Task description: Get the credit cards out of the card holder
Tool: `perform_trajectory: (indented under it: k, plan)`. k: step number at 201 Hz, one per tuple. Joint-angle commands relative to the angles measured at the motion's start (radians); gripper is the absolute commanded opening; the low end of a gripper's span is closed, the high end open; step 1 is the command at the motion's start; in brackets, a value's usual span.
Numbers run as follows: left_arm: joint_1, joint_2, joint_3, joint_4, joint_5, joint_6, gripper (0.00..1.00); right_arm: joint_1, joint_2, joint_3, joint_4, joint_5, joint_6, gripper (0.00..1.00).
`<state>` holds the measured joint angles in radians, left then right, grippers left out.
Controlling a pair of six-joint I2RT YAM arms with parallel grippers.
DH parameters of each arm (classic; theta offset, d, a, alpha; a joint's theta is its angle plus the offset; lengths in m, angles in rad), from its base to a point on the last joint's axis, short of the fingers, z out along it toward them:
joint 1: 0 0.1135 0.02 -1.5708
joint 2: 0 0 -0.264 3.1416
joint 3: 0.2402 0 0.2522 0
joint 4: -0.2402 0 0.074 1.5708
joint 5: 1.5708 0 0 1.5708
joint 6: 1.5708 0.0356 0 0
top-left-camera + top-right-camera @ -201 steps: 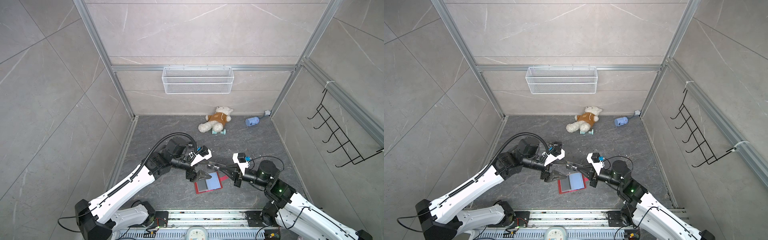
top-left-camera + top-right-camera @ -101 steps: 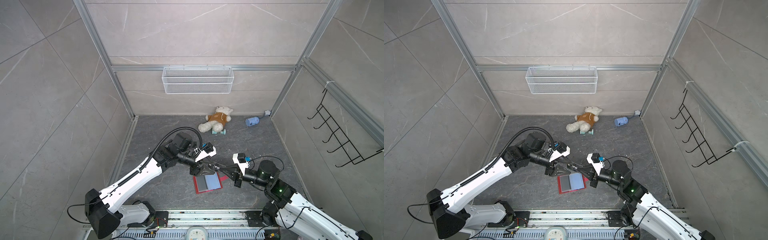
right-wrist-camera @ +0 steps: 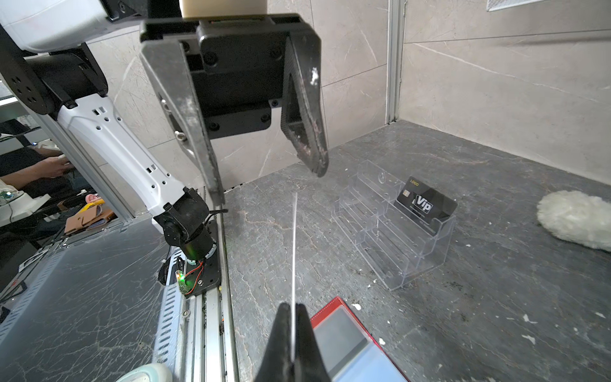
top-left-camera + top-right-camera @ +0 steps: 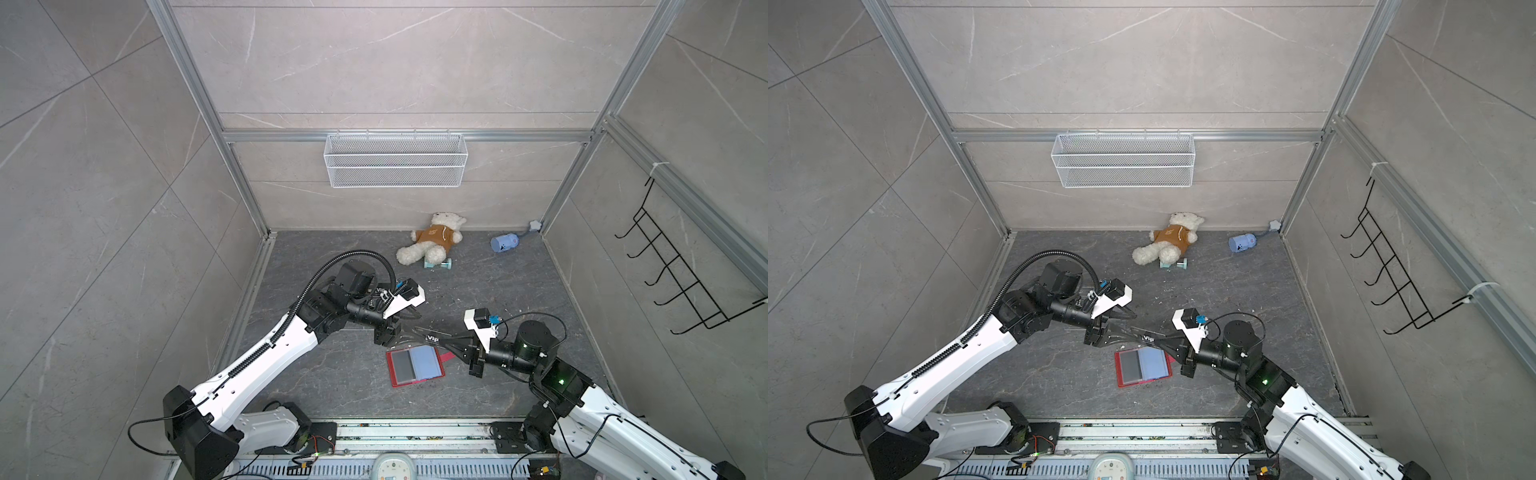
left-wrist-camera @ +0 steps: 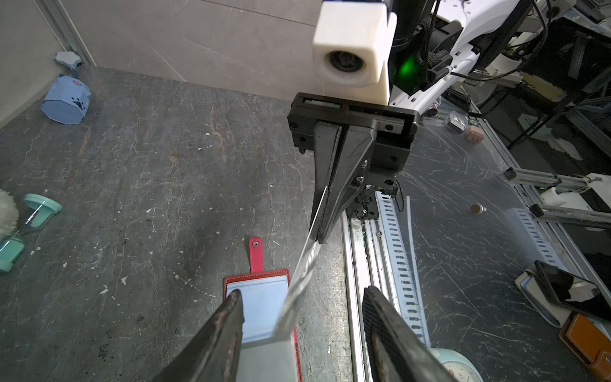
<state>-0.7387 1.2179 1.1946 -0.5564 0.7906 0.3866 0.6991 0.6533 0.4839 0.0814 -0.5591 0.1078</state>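
Left pincer (image 5: 302, 294) advanced astride right-held card (image 5: 309, 251); rack (image 3: 390, 238) nearby.

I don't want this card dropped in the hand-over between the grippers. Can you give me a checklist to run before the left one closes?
1. right gripper shut on the card: ok.
2. left gripper jaws apart: ok.
3. Card's free end between the left fingers: ok, though it is nearer one finger.
4. card holder lying open on the floor, held by neither gripper: ok.
5. Another card left inside the card holder: cannot tell.
6. Free slots in the clear rack besides the one with the Vip card: ok.
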Motion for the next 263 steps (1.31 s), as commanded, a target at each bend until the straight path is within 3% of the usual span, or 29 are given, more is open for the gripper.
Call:
perform_trajectory:
  k: [1, 79, 137, 184, 263]
  plan:
    - [0.004, 0.004, 0.012, -0.003, 0.040, 0.024, 0.60, 0.003, 0.007, 0.012, 0.001, -0.025, -0.016, 0.00]
    - [0.004, 0.107, 0.052, -0.011, 0.131, 0.044, 0.59, 0.003, 0.016, 0.013, 0.016, -0.038, -0.009, 0.00]
    - [0.005, 0.138, 0.057, -0.004, 0.174, 0.063, 0.47, 0.003, 0.026, 0.013, 0.023, -0.039, -0.006, 0.00]
    - [0.005, 0.147, 0.053, -0.012, 0.201, 0.065, 0.29, 0.003, 0.026, 0.012, 0.024, -0.041, -0.005, 0.00]
    - [0.003, 0.155, 0.042, -0.010, 0.211, 0.075, 0.28, 0.003, 0.030, 0.017, 0.026, -0.043, 0.002, 0.00]
